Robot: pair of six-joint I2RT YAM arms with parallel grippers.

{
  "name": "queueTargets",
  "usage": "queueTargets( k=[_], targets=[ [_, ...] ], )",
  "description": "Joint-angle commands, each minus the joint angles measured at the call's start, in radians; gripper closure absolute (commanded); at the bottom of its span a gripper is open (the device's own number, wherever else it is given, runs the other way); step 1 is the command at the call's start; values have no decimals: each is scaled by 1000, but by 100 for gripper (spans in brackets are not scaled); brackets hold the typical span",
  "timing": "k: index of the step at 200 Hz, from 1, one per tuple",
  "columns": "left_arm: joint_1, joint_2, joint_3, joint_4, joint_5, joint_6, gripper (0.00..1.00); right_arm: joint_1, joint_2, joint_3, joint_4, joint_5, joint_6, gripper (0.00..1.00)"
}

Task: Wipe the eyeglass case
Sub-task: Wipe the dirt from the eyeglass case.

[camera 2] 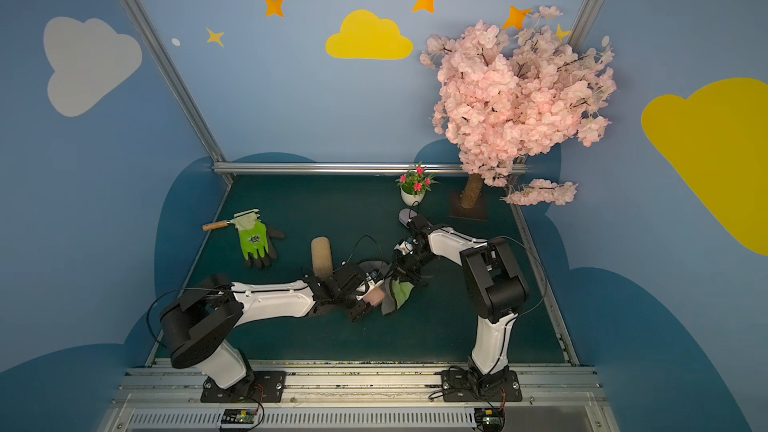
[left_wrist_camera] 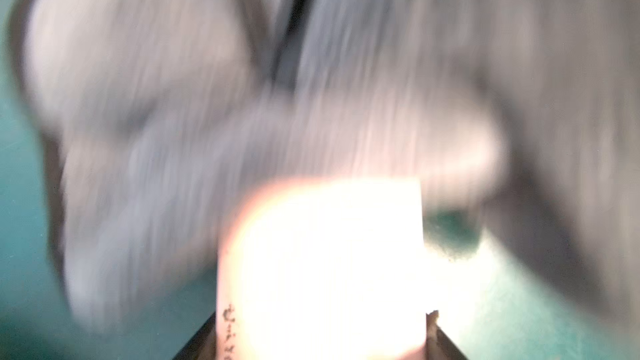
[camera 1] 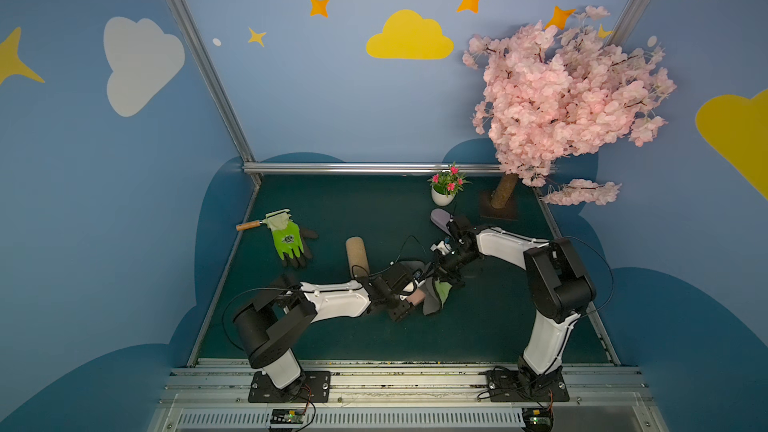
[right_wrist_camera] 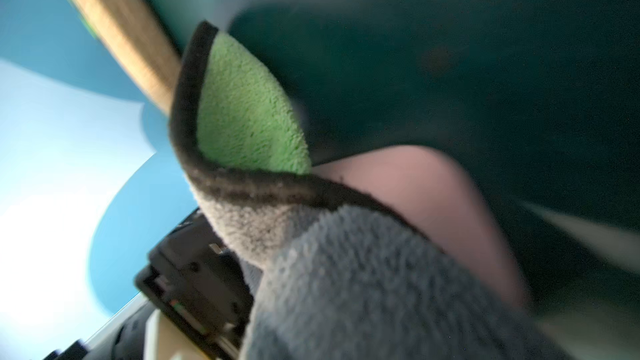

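Note:
My left gripper (camera 1: 409, 300) is shut on a pale pink eyeglass case (camera 1: 417, 296), held just above the green mat near its middle. In the left wrist view the case (left_wrist_camera: 322, 254) glares white between the two dark fingertips (left_wrist_camera: 437, 332). My right gripper (camera 1: 441, 275) is shut on a grey cloth (camera 1: 434, 299) with a green underside. The cloth (right_wrist_camera: 346, 289) drapes over the free end of the case (right_wrist_camera: 433, 202), its green side (right_wrist_camera: 249, 109) folded up. It hides the right jaws. In the left wrist view the cloth (left_wrist_camera: 242, 116) is blurred. Both top views show this; the case (camera 2: 376, 296) meets the cloth (camera 2: 398, 292).
A cork cylinder (camera 1: 356, 257) lies just behind my left wrist. A green glove (camera 1: 289, 238) and a wooden-handled tool (camera 1: 249, 225) lie at the back left. A lilac object (camera 1: 439, 218), a white flower pot (camera 1: 444, 193) and a pink blossom tree (camera 1: 561, 97) stand at the back right.

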Motion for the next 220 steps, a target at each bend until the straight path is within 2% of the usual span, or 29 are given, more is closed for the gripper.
queueTargets(
  k=[1, 14, 30, 47, 63, 76, 89, 103, 113, 140, 151, 166, 180, 199, 220],
  targets=[
    [-1, 26, -16, -3, 68, -37, 97, 15, -34, 18, -216, 335, -101, 100],
    [-2, 34, -6, -11, 66, -35, 97, 76, -56, 37, -186, 166, -58, 100],
    [-1, 32, -5, -12, 57, -38, 97, 159, -90, -6, -34, -67, 90, 100],
    [-2, 20, -12, -3, 50, -39, 97, 212, -84, -81, 168, -192, 254, 100],
    [0, 8, -22, 5, 43, -44, 97, 189, -44, -147, 268, -237, 305, 100],
    [1, 8, -23, 4, 46, -43, 97, 119, -11, -161, 176, -180, 207, 100],
    [2, 6, -24, 4, 49, -41, 97, 33, 22, -109, -52, 28, 25, 100],
    [1, 2, -29, 11, 48, -43, 97, -39, 22, -70, -172, 295, -82, 100],
    [3, 1, -30, 11, 48, -43, 97, -52, 10, -40, -207, 369, -108, 100],
    [2, 5, -28, 6, 48, -44, 97, 64, -21, 38, -231, 329, -82, 100],
    [2, 8, -21, 0, 49, -43, 97, 131, -26, 55, -198, 220, -33, 100],
    [1, 7, -12, -10, 45, -45, 97, 202, -46, 2, -38, 22, 100, 100],
    [2, 3, -9, -12, 46, -45, 97, 232, -41, -39, 74, -63, 173, 100],
    [5, -1, -8, -13, 49, -43, 97, 162, -9, -74, 32, 8, 113, 100],
    [7, 0, 4, -35, 54, -51, 97, 31, 10, -63, -135, 295, -40, 100]
  ],
)
